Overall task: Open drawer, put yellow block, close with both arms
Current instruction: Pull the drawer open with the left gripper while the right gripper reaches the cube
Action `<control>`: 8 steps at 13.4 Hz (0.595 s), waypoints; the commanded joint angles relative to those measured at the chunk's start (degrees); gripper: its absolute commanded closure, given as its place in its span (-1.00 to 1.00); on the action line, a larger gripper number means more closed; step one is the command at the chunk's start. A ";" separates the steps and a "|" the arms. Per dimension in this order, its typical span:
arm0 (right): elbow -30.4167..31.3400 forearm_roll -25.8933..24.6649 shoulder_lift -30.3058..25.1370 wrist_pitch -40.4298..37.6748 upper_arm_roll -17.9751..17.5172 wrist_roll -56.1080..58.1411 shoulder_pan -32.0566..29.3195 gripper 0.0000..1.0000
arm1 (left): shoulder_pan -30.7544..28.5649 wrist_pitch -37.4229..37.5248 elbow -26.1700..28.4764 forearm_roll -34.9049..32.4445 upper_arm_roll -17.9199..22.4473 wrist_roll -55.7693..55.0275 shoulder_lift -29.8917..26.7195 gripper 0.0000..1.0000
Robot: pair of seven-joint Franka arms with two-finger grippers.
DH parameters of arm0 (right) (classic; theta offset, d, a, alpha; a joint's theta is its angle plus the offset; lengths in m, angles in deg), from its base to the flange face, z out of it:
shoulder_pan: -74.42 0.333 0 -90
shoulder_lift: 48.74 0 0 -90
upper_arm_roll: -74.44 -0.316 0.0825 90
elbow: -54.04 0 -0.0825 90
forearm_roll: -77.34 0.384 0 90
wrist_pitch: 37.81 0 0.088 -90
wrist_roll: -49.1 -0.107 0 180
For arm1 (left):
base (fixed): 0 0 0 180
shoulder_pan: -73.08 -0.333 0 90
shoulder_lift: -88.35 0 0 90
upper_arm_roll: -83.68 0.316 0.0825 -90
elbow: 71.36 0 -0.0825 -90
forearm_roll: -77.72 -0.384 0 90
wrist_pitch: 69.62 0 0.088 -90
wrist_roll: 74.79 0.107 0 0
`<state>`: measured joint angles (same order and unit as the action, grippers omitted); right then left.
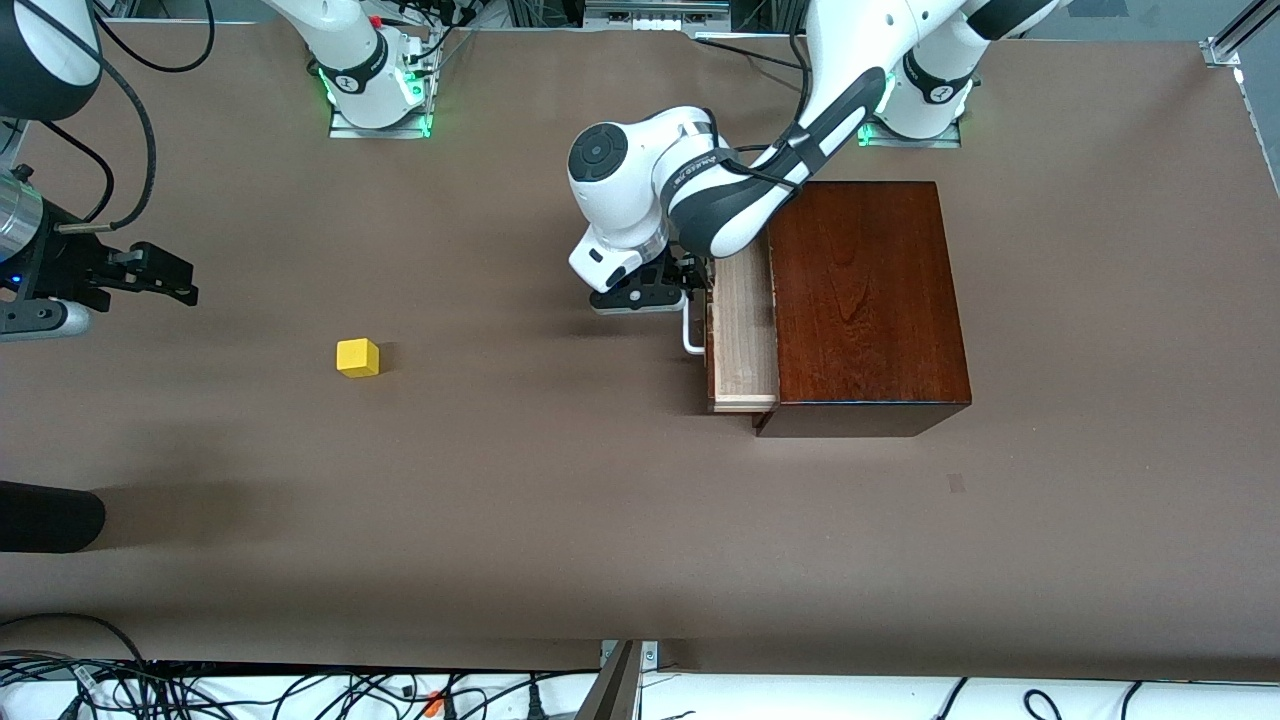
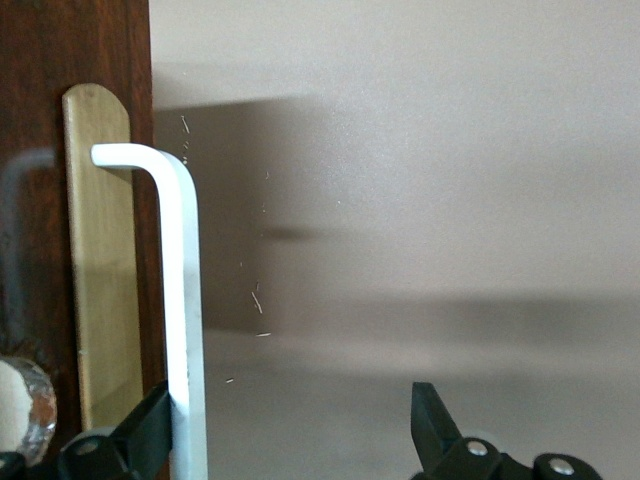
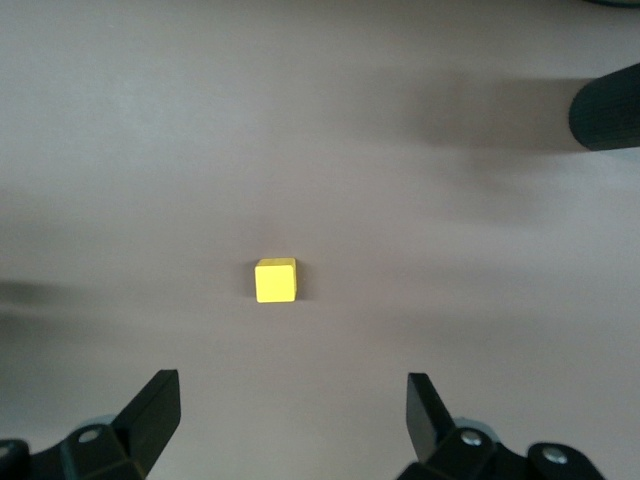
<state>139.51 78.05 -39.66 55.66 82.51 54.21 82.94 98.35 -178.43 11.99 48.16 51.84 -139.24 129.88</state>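
Observation:
The drawer (image 1: 742,330) stands partly pulled out of the dark wooden box (image 1: 865,300), its pale tray showing. My left gripper (image 1: 690,275) is at the drawer's white handle (image 1: 690,335). In the left wrist view the left gripper (image 2: 292,405) is open, with one finger (image 2: 150,425) tucked between the handle (image 2: 185,300) and the drawer front, touching the bar. The yellow block (image 1: 357,357) lies on the table toward the right arm's end. My right gripper (image 1: 185,280) hovers open over the table beside it; the block (image 3: 275,280) shows ahead of the right gripper (image 3: 293,390), apart from it.
A black rounded object (image 1: 50,515) juts in at the right arm's end, nearer the front camera than the block, and also shows in the right wrist view (image 3: 605,110). Cables (image 1: 200,690) run along the table's near edge. Brown table (image 1: 560,500) stretches between block and drawer.

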 commanded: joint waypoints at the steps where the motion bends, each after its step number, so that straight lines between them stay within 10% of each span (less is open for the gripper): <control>1: -0.48 1.23 -0.38 -0.74 -0.42 0.60 0.10 -1.00 | 1.62 -1.74 -3.89 1.70 -0.33 -1.11 2.42 -1.00; 8: 0.57 1.23 3.66 -2.41 -0.51 2.17 0.80 -1.00 | 3.46 -4.56 -7.04 1.70 -0.33 -2.52 4.43 -1.00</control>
<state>140.05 78.53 -36.35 54.62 82.03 54.69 83.34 99.70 -182.66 10.03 48.91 51.75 -140.89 131.20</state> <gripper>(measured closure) 0.000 0.000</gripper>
